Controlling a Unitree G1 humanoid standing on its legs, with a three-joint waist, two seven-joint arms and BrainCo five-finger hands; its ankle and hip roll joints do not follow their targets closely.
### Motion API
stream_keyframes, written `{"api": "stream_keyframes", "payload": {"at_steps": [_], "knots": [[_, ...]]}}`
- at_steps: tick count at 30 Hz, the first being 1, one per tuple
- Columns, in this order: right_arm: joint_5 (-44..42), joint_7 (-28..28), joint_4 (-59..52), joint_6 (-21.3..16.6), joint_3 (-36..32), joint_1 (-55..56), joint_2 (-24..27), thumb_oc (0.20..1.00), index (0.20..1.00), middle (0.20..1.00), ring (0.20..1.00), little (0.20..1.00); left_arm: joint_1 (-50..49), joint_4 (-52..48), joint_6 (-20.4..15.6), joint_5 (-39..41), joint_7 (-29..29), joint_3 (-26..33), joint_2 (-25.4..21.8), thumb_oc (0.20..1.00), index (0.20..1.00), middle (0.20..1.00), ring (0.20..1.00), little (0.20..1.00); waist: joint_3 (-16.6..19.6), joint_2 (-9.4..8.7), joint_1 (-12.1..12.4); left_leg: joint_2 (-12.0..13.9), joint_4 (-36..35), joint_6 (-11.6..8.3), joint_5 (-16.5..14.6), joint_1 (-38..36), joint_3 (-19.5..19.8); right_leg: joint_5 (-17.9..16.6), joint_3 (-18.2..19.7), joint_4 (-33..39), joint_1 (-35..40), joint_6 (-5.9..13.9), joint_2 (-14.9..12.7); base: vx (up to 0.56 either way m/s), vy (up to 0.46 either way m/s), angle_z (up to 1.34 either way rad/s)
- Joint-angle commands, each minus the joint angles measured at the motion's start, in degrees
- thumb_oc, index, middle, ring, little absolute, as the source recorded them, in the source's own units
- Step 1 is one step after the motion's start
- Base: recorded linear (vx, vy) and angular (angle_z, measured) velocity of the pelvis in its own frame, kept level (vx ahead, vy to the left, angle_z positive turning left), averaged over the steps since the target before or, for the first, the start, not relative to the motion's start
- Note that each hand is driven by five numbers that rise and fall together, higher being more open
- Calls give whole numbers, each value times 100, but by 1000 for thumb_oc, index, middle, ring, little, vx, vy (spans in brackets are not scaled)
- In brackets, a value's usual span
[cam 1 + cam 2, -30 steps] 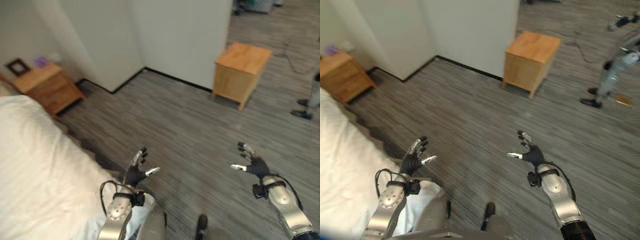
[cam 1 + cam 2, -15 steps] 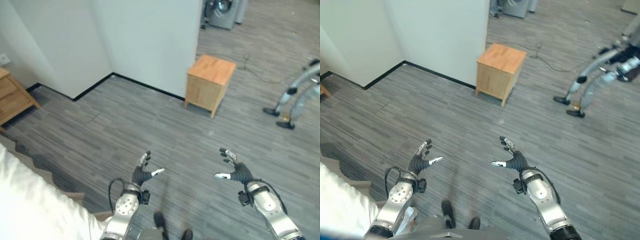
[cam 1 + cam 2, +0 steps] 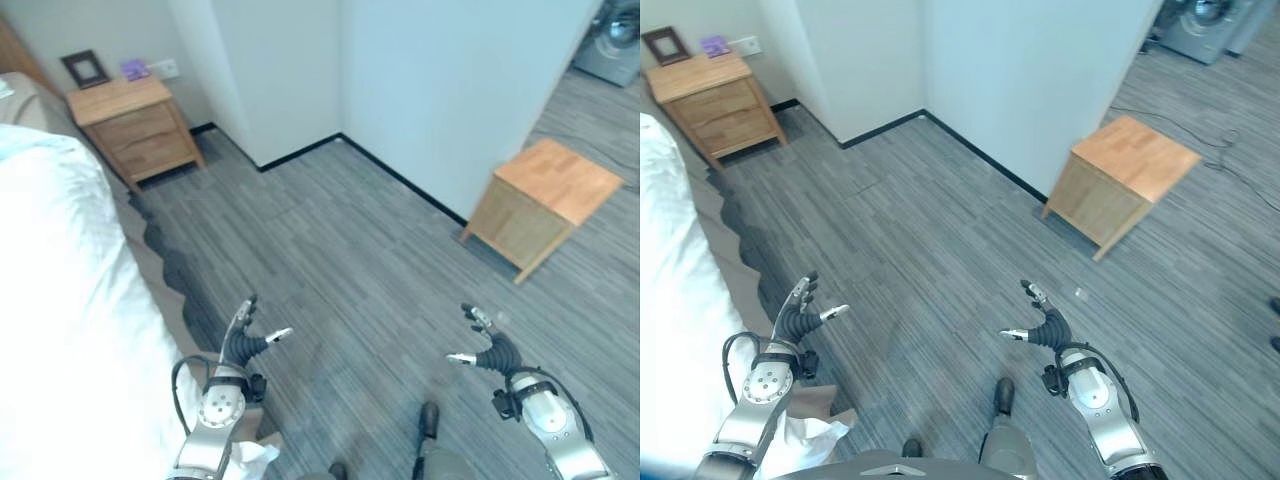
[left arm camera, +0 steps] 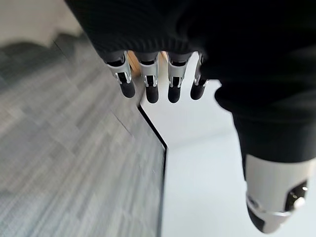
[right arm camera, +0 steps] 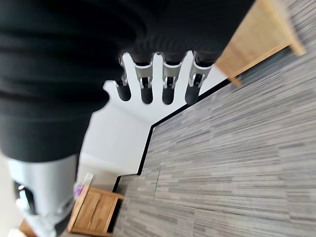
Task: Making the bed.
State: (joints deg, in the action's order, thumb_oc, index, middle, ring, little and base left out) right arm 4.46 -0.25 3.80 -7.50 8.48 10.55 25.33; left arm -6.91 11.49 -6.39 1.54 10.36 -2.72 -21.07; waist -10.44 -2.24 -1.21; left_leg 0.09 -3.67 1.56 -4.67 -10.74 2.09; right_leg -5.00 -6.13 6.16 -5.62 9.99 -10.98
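My left hand (image 3: 244,345): fingers spread and relaxed, holding nothing, raised over the grey plank floor (image 3: 360,260) just beside the bed's edge.
My right hand (image 3: 492,352): likewise spread and empty, above the floor, well apart from the bed.
Bed (image 3: 60,300): along my left, covered by a white duvet (image 3: 670,290), a crumpled fold by my left arm.
Small wooden cabinet (image 3: 543,203): right, near the white wall (image 3: 440,80).
Wooden nightstand (image 3: 135,127): far left, carrying a picture frame (image 3: 84,68) and a small purple item (image 3: 134,68).
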Motion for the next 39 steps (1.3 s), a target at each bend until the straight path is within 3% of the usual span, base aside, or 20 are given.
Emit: {"api": "stream_keyframes", "payload": {"at_steps": [1, 2, 3, 5, 7, 8, 9, 12, 14, 15, 17, 21, 23, 30, 31, 32, 33, 34, 37, 39], "knots": [[65, -7, -442, -207, -305, -417, 54, 1000, 1000, 1000, 1000, 1000, 103, -414, -384, -56, 142, 34, -32, 1000, 1000, 1000, 1000, 1000, -79, 43, 2, 505, 169, -659, -295, -572, -1065, -465, -190, -215, -207, 282, -138, 517, -456, 62], [183, 41, -486, -227, -190, -561, 292, 1000, 1000, 1000, 1000, 1000, 22, -424, -416, 191, 140, 31, 134, 1000, 1000, 1000, 1000, 1000, -143, 179, 36, 840, 1832, -799, 99, -118, -899, -321, -268, -287, 122, 28, 65, 374, -386, 62], [182, 42, -485, -226, -188, -565, 293, 1000, 1000, 1000, 1000, 1000, 23, -427, -415, 191, 139, 36, 136, 1000, 1000, 1000, 1000, 1000, -129, 172, 16, 837, 1863, -802, 102, -69, -876, -331, -283, -286, 101, 21, 55, 301, -381, 53], [114, 66, -524, -234, -142, -600, 412, 1000, 1000, 1000, 1000, 1000, -35, -462, -420, 508, 82, -16, 354, 1000, 1000, 1000, 1000, 1000, -340, 153, 155, 866, 3245, -757, 599, 689, -740, -161, -465, -178, 581, -269, 157, 173, -342, 28], [-26, 48, -673, -239, -118, -704, 536, 1000, 1000, 1000, 1000, 1000, 66, -509, -421, 551, -40, -127, 330, 1000, 1000, 1000, 1000, 1000, -498, 66, 202, 1037, 4024, -724, 880, 1180, -1030, 68, -671, -116, 906, -487, 207, 261, -408, 23], [-42, 42, -664, -232, -80, -754, 551, 1000, 1000, 1000, 1000, 1000, 81, -543, -417, 525, -59, -190, 324, 1000, 1000, 1000, 1000, 1000, -524, 107, 199, 1256, 4058, -817, 824, 1283, -1278, 285, -758, -116, 1062, -494, 283, 343, -311, 43], [24, -6, -602, -197, -35, -897, 536, 1000, 1000, 1000, 1000, 1000, 115, -567, -397, 477, -55, -251, 408, 1000, 1000, 1000, 1000, 1000, -575, 155, 253, 1236, 3696, -852, 739, 1509, -1640, 412, -863, -116, 1209, -542, 299, 275, -188, 48], [46, -51, -618, -183, -52, -951, 499, 1000, 1000, 1000, 1000, 1000, 113, -568, -386, 458, -28, -276, 464, 1000, 1000, 1000, 1000, 1000, -526, 179, 262, 990, 2974, -769, 578, 1677, -1812, 493, -938, -116, 1309, -487, 326, 260, -75, 22], [46, -71, -616, -186, -53, -926, 431, 1000, 1000, 1000, 1000, 1000, 75, -563, -380, 391, -5, -276, 489, 1000, 1000, 1000, 1000, 1000, -435, 245, 258, 853, 1791, -768, 576, 1713, -2080, 645, -988, -116, 1429, -374, 407, 438, 14, 10], [167, -90, -570, -179, -6, -885, 413, 1000, 1000, 1000, 1000, 1000, 11, -579, -380, 310, -7, -299, 542, 1000, 1000, 1000, 1000, 1000, -376, 358, 289, 820, 627, -828, 1155, 1718, -2372, 786, -1113, -116, 1590, -323, 514, 358, 31, 36], [226, -84, -546, -163, 13, -880, 417, 1000, 1000, 1000, 1000, 1000, -33, -575, -370, 265, -11, -300, 577, 1000, 1000, 1000, 1000, 1000, -347, 401, 301, 786, -9, -813, 1541, 1637, -2517, 833, -1238, -116, 1686, -343, 565, 280, 17, 29], [203, -47, -420, -113, 94, -977, 395, 1000, 1000, 1000, 1000, 1000, -195, -609, -350, 297, -30, -209, 601, 1000, 1000, 1000, 1000, 1000, -233, 325, 425, 1059, -133, -1071, 1759, 1990, -2613, 1114, -1247, -116, 2231, -286, 660, 419, 16, 13], [198, -12, -436, -105, 111, -936, 350, 1000, 1000, 1000, 1000, 1000, -320, -648, -340, 322, -47, -130, 585, 1000, 1000, 1000, 1000, 1000, -201, 328, 475, 1150, -133, -1022, 1917, 1872, -2812, 1149, -1194, -116, 2342, -294, 697, 430, 57, -7], [301, -10, -378, -85, 202, -906, 188, 1000, 1000, 1000, 1000, 1000, -445, -675, -321, 346, -28, -71, 547, 1000, 1000, 1000, 1000, 1000, -8, 126, 585, 1113, -133, -987, 1898, 1709, -2885, 1383, -1062, -241, 2587, -222, 547, 253, 40, -16], [324, 5, -382, -92, 237, -885, 145, 1000, 1000, 1000, 1000, 1000, -434, -676, -294, 364, -44, -69, 520, 1000, 1000, 1000, 1000, 1000, 39, 56, 629, 1065, -133, -915, 1832, 1660, -2892, 1403, -1045, -479, 2573, -185, 479, 512, 218, 14], [433, 13, -394, -69, 331, -767, -22, 1000, 1000, 1000, 1000, 1000, -309, -724, -175, 348, -72, -173, 350, 1000, 1000, 1000, 1000, 1000, 22, -171, 615, 791, -133, -556, 1396, 1335, -2976, 774, -1044, -2194, 2059, 205, 69, 820, 410, 16], [451, 24, -403, -51, 431, -777, -95, 1000, 1000, 1000, 1000, 1000, -127, -761, -163, 298, -52, -336, 133, 1000, 1000, 1000, 1000, 1000, -200, -151, 350, 557, -133, -275, 973, 918, -2782, 51, -566, -3738, 1004, 369, -153, 710, 398, 16], [421, 46, -354, -57, 501, -840, -131, 1000, 1000, 1000, 1000, 1000, -51, -795, -167, 330, -66, -355, 94, 1000, 1000, 1000, 1000, 1000, -266, -78, 322, 617, -133, -199, 973, 898, -2840, 139, -452, -3912, 515, 243, -155, 423, 212, 11], [390, 36, -491, -60, 495, -824, -132, 1000, 1000, 1000, 1000, 1000, 94, -865, -203, 465, -119, -373, 14, 1000, 1000, 1000, 1000, 1000, -386, 38, 161, 658, -133, -337, 899, 795, -2569, 695, -535, -3024, 261, -19, -155, 236, -45, 101], [243, 44, -585, -126, 479, -780, -105, 1000, 1000, 1000, 1000, 1000, 174, -875, -264, 562, -168, -444, 7, 1000, 1000, 1000, 1000, 1000, -378, 33, 36, 621, -133, -437, 855, 792, -2339, 705, -223, -1545, 262, -93, 73, 208, -110, 136]]}}
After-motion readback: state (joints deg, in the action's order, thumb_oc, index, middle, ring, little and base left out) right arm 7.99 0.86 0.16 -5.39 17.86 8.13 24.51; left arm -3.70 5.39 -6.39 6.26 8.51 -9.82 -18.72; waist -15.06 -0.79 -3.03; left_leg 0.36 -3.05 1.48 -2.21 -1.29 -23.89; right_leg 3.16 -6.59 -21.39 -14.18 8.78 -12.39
